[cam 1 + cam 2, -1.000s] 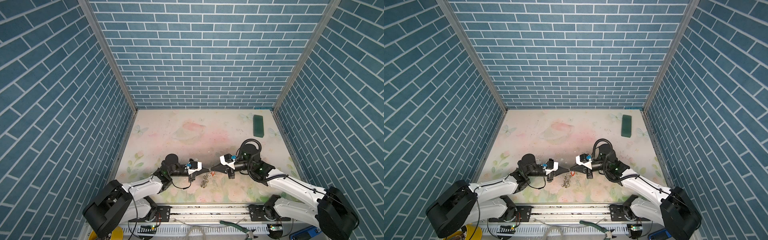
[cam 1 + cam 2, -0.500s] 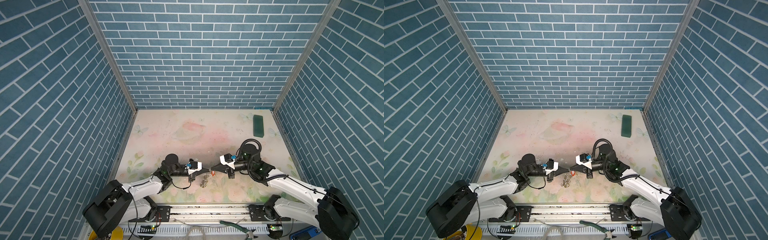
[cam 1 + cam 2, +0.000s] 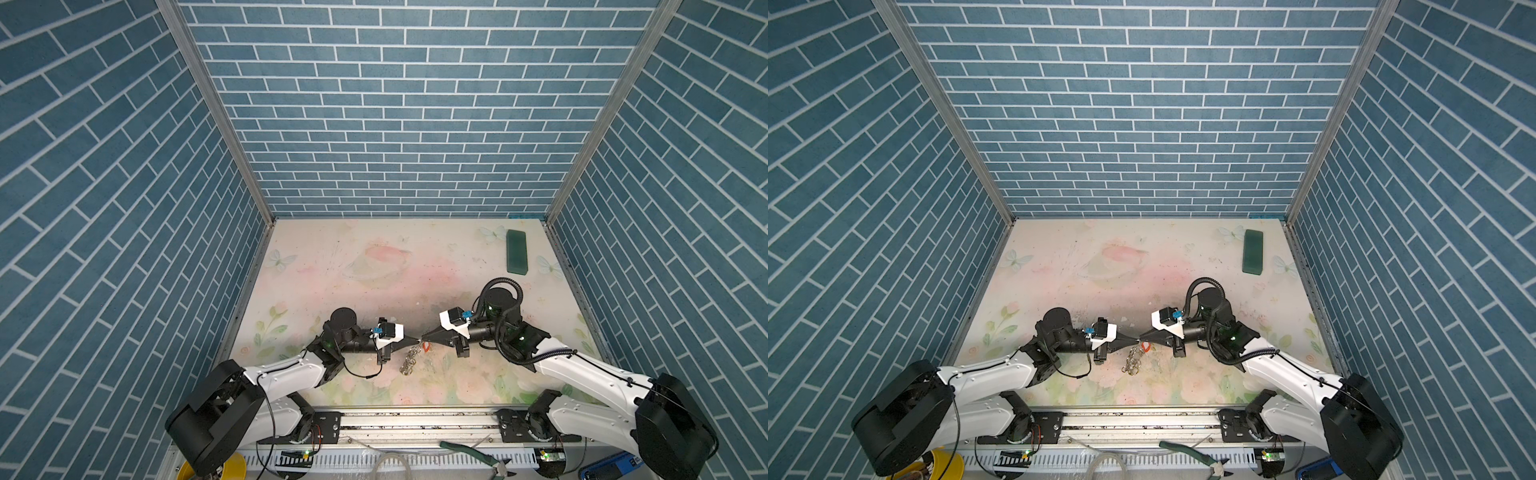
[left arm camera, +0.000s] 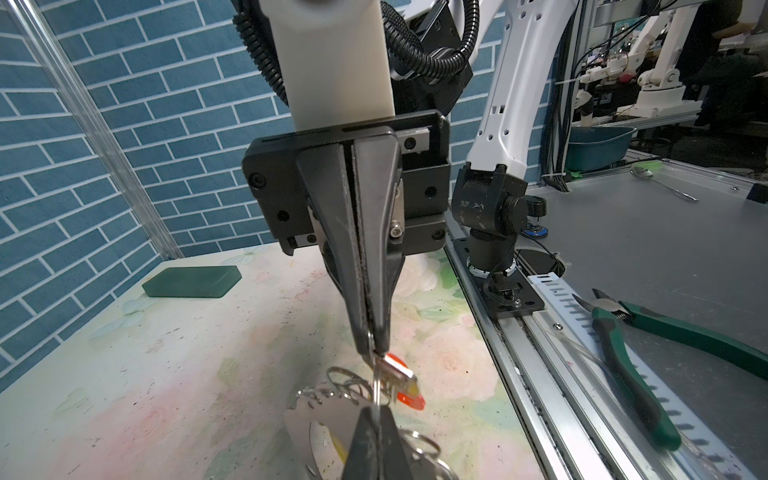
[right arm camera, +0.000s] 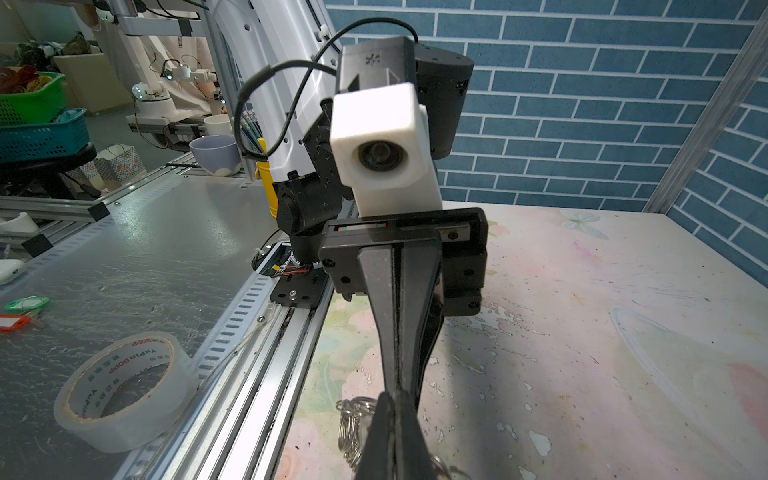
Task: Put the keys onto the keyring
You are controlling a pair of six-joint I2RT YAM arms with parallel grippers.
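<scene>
Both grippers meet tip to tip near the table's front middle in both top views. My left gripper [image 3: 417,340] [image 3: 1135,341] [image 4: 376,411] is shut on a thin silver ring of the keyring [image 4: 316,419]. The keyring's grey band and ring cluster [image 3: 409,364] [image 3: 1132,362] [image 5: 348,419] hang below the tips. My right gripper [image 3: 424,337] [image 3: 1141,337] [image 4: 373,352] [image 5: 392,397] is shut on the silver end of a red key [image 4: 409,397] [image 3: 428,346] [image 3: 1145,345], right at that ring. Something yellow shows behind the band.
A dark green block [image 3: 516,252] [image 3: 1252,252] [image 4: 191,281] lies at the back right by the wall. Green-handled pliers [image 4: 648,332] [image 3: 478,455] and a tape roll [image 5: 124,390] lie beyond the front rail [image 3: 415,419]. Brick walls enclose three sides.
</scene>
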